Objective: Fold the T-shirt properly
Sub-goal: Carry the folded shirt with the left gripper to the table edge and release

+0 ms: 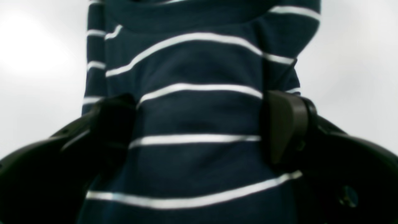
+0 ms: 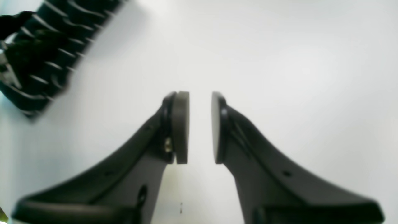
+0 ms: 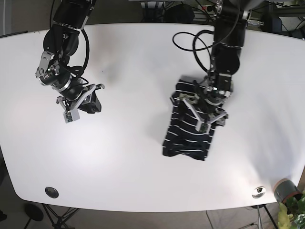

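The navy T-shirt with white stripes lies folded into a narrow bundle right of the table's middle. My left gripper sits over its upper part. In the left wrist view the jaws stand wide apart, one on each side of the striped cloth, so the left gripper is open. My right gripper is far off at the table's left, over bare table. Its pads stand a narrow gap apart with nothing between them. The shirt shows blurred at the top left of the right wrist view.
The white table bears a black disc near the front left edge and a silver disc at the front right. A grey cylinder and a plant stand beyond the right front corner. Cables hang at the back right.
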